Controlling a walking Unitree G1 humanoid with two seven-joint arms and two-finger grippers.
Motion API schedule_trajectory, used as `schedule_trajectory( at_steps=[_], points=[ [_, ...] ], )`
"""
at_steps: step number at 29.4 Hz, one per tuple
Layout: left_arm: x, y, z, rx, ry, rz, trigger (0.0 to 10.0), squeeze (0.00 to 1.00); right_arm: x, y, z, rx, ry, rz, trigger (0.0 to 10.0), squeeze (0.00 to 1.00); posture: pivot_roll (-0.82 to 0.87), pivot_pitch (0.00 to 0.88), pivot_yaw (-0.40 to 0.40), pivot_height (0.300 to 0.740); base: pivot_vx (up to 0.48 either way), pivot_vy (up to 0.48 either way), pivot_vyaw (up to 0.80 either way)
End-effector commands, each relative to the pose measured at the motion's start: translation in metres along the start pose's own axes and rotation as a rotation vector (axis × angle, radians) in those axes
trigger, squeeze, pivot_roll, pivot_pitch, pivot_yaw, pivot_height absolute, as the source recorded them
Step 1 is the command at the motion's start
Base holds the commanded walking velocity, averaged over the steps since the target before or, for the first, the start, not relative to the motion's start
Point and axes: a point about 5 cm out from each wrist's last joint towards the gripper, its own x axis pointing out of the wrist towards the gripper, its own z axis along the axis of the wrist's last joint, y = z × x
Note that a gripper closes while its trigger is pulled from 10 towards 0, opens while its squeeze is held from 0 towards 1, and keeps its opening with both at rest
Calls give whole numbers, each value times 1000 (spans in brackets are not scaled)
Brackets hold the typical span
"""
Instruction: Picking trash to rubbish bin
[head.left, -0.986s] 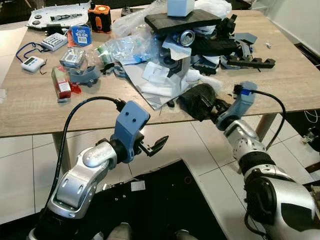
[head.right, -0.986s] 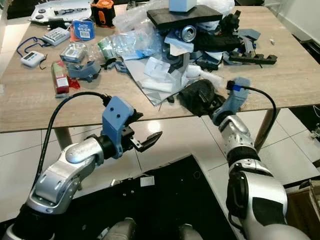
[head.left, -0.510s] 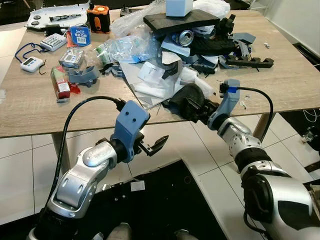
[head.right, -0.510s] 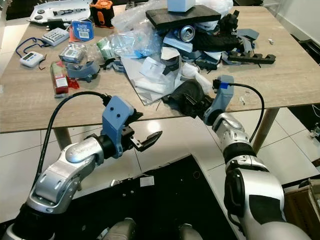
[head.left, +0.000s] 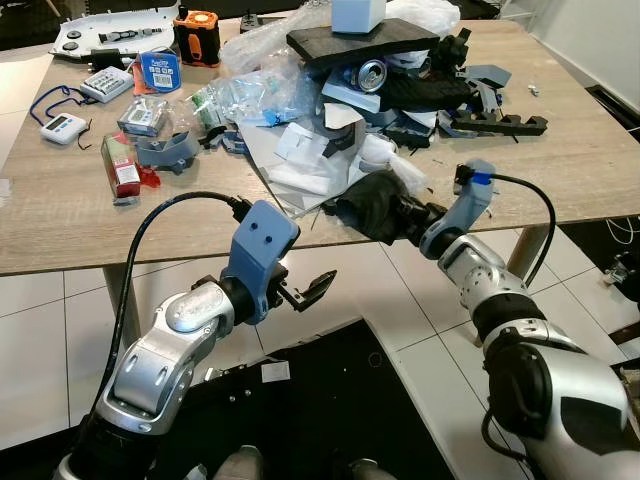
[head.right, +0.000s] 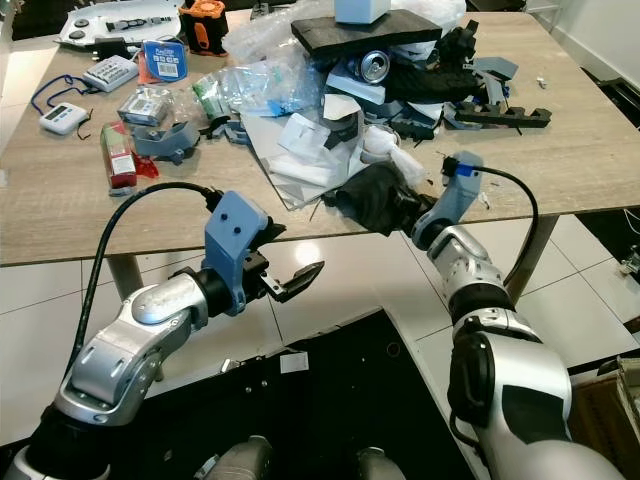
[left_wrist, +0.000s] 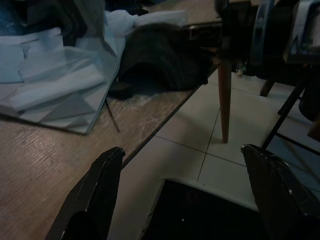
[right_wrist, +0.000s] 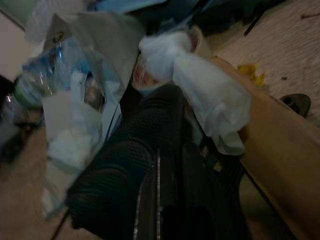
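Black crumpled rag (head.left: 375, 205) at the near edge of the tabletop (head.left: 70, 225), its bulk sagging just over the edge toward the robot, long axis roughly along that edge. Right pincer (head.left: 415, 212) pressed into the rag's right end from the robot's side; fingers buried in the dark cloth, so cannot tell whether clamped or merely touching. Left pincer (head.left: 308, 290) held just off the tabletop edge, well left of the rag, fingers (left_wrist: 97, 192) spread apart, holding nothing. Right arm clearly the nearer; likely pull: away from the edge, off the white papers (head.left: 310, 170) just behind the rag
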Motion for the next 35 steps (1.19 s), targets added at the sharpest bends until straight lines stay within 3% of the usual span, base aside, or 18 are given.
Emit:
schedule_trajectory(
  at_steps=[1,2,5,10,22,30,32,35],
  points=[
    [1,-2,-2,-1,3,-5,10000,0,-3,-6,-1,52,0,-29,0,0,362,236,-22,740,0,0,0],
    [1,-1,-1,0,2,-4,10000,0,-1,-5,7,130,-47,-19,0,0,363,234,-23,740,0,0,0],
    [1,-1,-1,1,2,-4,10000,0,-1,-4,10,161,-64,-13,0,0,363,234,-23,740,0,0,0],
    [1,-1,-1,1,-1,-4,10000,0,3,3,31,300,-169,47,0,0,362,232,-22,740,0,0,0],
    [3,0,1,4,-10,-5,10000,0,6,20,87,486,-362,204,0,0,354,225,-25,740,0,0,0],
    [5,1,2,7,-19,-1,10000,0,5,29,113,534,-445,288,0,0,347,216,-30,740,0,0,0],
    [6,1,2,7,-24,2,10000,0,3,35,125,518,-478,334,0,0,335,207,-33,740,0,0,0],
    [8,2,3,7,-38,13,10000,0,0,40,144,409,-531,347,0,0,320,197,-32,740,0,0,0]
  ],
)
